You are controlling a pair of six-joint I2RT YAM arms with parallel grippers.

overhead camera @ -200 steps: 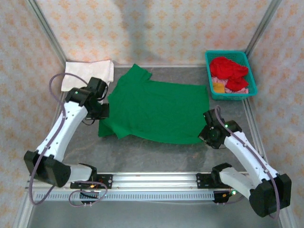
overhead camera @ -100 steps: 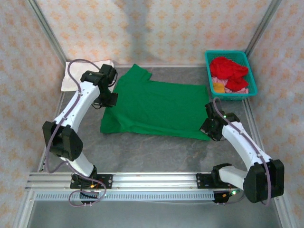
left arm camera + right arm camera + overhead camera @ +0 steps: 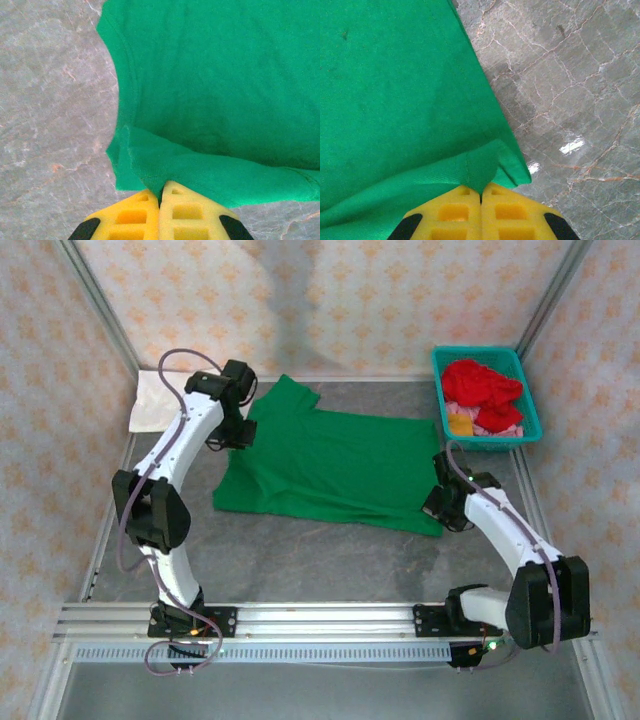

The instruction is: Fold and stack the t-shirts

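Wrist cameras show left gripper [image 3: 160, 194] and right gripper [image 3: 481, 192] pinching folded edges of the green t-shirt [image 3: 330, 465]; overhead, it lies spread left of the basket [image 3: 476, 350], bare table [image 3: 400, 560] on the basket's near side

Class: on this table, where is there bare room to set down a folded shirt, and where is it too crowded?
Widest bare patch: the table between the near hem of the green t-shirt and the rail. A smaller one lies between the shirt's far edge, the back wall and the teal basket. Crowded: the far-left corner, with the white cloth and left arm.
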